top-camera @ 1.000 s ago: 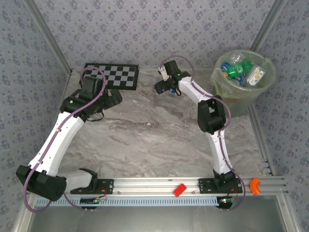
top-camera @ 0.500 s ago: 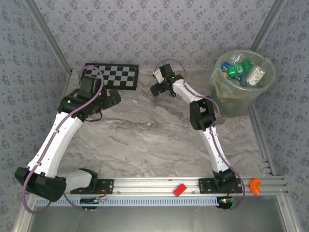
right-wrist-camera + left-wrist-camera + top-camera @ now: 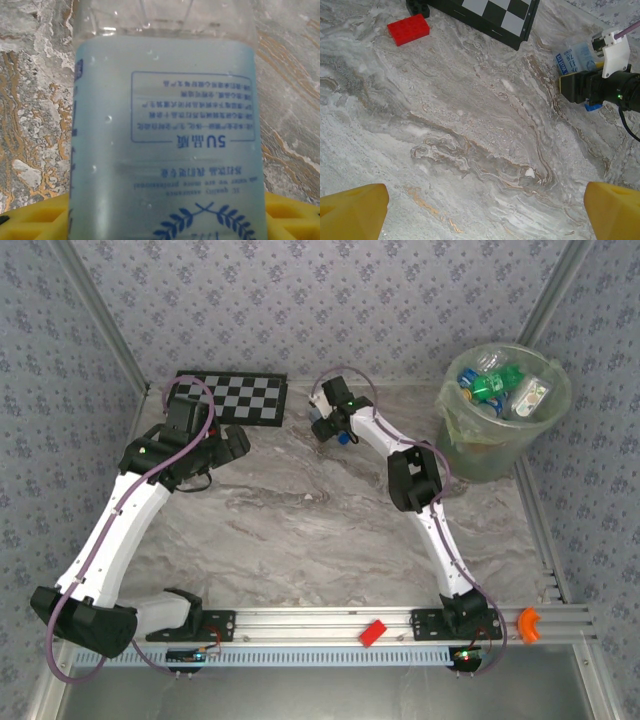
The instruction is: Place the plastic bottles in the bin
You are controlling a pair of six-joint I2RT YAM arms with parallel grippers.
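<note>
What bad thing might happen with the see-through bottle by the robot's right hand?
The bottle looks smooth, so it might slip from the right gripper on the way to the bin. The bin looks piled near its rim, so another bottle might bounce out.

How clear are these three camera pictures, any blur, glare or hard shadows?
Top external: evenly lit and sharp, only soft shadows on the grey marbled table. Left wrist: table veining crisp; the left tool, its yellow fingertips blurred at the bottom corners. Right wrist: the clear plastic bottle with a pale blue label sits very close, print slightly soft, small highlights on bare plastic.
</note>
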